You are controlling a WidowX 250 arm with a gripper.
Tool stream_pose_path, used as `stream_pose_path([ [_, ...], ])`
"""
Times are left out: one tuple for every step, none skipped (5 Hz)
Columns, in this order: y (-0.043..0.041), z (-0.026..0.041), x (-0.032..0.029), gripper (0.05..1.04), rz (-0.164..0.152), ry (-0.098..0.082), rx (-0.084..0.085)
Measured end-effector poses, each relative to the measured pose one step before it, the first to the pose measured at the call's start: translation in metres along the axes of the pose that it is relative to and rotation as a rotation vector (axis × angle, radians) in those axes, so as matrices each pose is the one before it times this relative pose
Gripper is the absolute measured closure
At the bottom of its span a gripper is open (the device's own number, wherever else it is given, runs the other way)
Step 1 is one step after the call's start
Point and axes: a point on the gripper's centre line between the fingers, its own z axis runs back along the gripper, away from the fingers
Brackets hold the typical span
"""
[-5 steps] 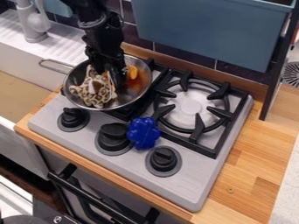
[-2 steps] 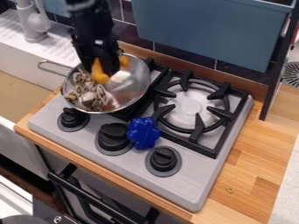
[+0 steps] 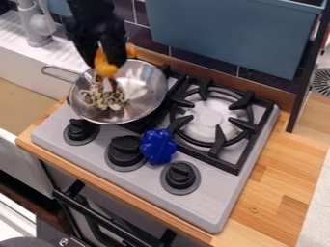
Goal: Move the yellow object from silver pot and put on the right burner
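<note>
The black gripper (image 3: 105, 61) hangs above the back left part of the silver pot (image 3: 147, 91), shut on the yellow-orange object (image 3: 104, 66), which sticks out between and below its fingers. The pot rests on the stove's left burner, its handle toward the sink. Inside the pot, at its left, lies a leopard-patterned cloth (image 3: 102, 96). On the right is the right burner (image 3: 210, 118), a white disc ringed by a black grate, with nothing on it.
A blue flower-shaped object (image 3: 158, 146) sits between the front knobs (image 3: 180, 175). Behind the stove stands a tiled wall with a blue-grey panel (image 3: 228, 34). A dark post (image 3: 304, 82) rises at the right, and the faucet (image 3: 34, 24) is at the upper left.
The gripper has risen out of the pot, bringing up the yellow-orange object. The cloth has slumped lower in the pot, and the pot's rim has shifted slightly.
</note>
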Motion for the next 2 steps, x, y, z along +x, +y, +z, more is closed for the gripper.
stream_pose_path([
  [-0.02227,-0.00234,0.00390,0.415,0.0473,0.0198,-0.0196],
  [-0.03157,-0.00575,0.00383,0.415,0.0352,0.0151,-0.0137],
])
